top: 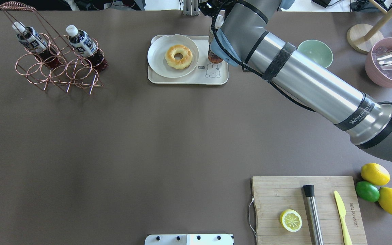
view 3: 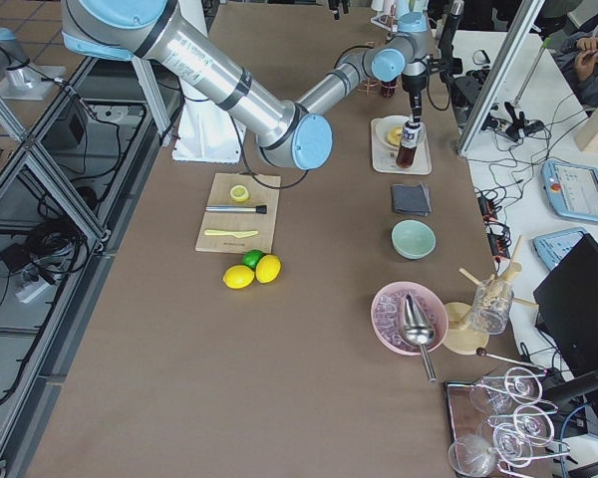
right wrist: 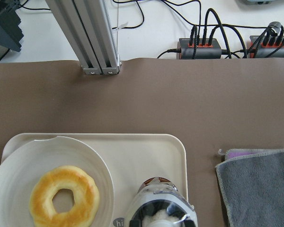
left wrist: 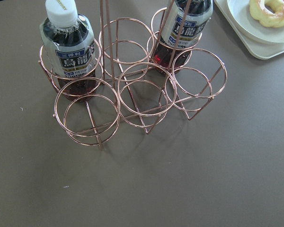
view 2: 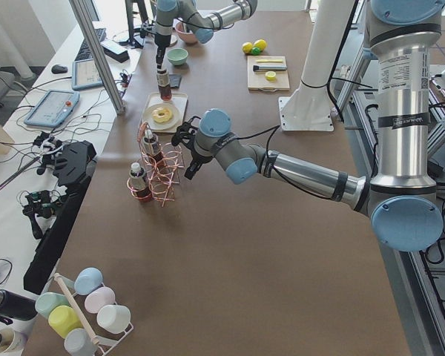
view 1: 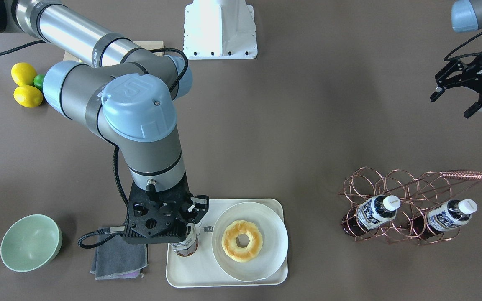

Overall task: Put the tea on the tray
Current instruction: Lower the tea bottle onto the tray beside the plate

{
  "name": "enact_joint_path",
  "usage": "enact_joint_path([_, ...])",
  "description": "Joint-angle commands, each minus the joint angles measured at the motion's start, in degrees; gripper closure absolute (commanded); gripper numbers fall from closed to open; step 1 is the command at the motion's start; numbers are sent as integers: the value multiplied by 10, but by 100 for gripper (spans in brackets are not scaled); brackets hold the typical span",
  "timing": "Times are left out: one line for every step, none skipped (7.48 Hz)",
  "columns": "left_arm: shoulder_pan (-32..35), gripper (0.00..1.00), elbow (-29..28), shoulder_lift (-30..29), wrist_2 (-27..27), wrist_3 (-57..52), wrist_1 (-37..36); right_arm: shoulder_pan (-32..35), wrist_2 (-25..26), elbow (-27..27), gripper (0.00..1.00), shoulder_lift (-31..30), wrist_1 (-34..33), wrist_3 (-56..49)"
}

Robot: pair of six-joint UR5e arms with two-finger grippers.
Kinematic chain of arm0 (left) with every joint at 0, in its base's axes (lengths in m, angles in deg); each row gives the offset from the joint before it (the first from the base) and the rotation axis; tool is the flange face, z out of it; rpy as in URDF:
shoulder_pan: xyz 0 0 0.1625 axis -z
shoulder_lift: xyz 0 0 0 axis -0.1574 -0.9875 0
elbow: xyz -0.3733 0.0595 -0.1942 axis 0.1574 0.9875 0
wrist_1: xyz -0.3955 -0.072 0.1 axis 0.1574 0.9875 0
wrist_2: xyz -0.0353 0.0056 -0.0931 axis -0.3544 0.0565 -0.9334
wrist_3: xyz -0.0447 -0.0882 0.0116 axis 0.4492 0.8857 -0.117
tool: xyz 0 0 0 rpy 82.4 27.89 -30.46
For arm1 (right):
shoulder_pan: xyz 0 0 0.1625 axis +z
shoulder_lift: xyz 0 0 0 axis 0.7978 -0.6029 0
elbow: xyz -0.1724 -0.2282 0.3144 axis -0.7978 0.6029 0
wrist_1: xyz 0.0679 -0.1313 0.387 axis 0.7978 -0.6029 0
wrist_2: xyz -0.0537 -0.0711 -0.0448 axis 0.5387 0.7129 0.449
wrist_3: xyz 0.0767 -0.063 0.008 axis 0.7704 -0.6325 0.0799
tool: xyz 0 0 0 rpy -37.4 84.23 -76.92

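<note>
Upright tea point(right wrist: 156, 201) stands on tray point(right wrist: 151, 151), right claw point(view 1: 186, 235) pinching its neck from above.

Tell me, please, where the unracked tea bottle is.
Front-facing view: the tea is upright on the tray, left of the plate, held by the right claw.

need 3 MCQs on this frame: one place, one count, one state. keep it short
1. Where is the tea that the right hand grips?
A) on the tray, beside the plate
B) in the green bowl
C) on the cutting board

2. How many bottles sit in the copper rack?
A) one
B) two
C) three

3. What state is the left hand in?
A) shut on a bottle
B) shut on a lemon
C) open, empty

Answers:
1 A, its base stands on the tray next to the plate.
2 B, two capped bottles show in the rings.
3 C, its fingers are spread with nothing between them.
</note>
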Motion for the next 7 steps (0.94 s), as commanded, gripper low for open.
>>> enact_joint_path([0,4,-1,-3,1,1,0,-5,1,1,100,2,1,6])
enact_joint_path([-1,4,-2,-3,1,2,-1,-8,3,1,100,1,1,6])
enact_joint_path([-1,4,-2,-4,1,3,-1,-8,3,1,100,1,1,6])
enact_joint_path([-1,4,-2,-5,2,4,-1,-11,3,3,100,1,1,5])
enact_joint_path([-1,4,-1,-5,1,4,-1,-12,3,3,100,1,2,4])
enact_joint_path([-1,4,-3,-6,3,3,-1,-12,3,3,100,1,2,4])
enact_joint_path([-1,4,-2,-6,3,4,-1,-12,3,3,100,1,2,4])
